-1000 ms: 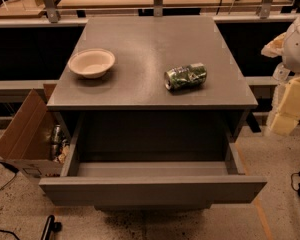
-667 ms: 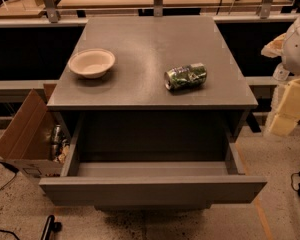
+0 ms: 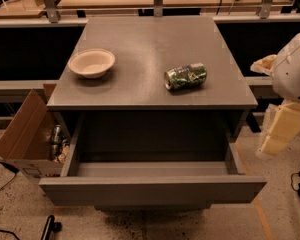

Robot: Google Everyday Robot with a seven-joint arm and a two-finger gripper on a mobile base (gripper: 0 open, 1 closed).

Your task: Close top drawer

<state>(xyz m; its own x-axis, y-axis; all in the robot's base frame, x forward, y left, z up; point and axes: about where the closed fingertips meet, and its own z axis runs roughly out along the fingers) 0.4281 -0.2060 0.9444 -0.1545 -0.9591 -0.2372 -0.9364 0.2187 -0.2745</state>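
The top drawer (image 3: 152,189) of the grey cabinet is pulled far out toward me. Its wide flat front panel sits low in the view and its deep grey box interior (image 3: 152,156) looks empty. My arm comes in at the right edge, white with cream parts. My gripper (image 3: 281,130) hangs to the right of the cabinet, higher than the drawer's right side and apart from it. It touches nothing.
On the cabinet top (image 3: 155,39) a white bowl (image 3: 91,62) stands at the left and a crushed green can (image 3: 185,76) lies at the right. An open cardboard box (image 3: 27,136) with items sits on the floor at the left. Cables lie on the floor at the right.
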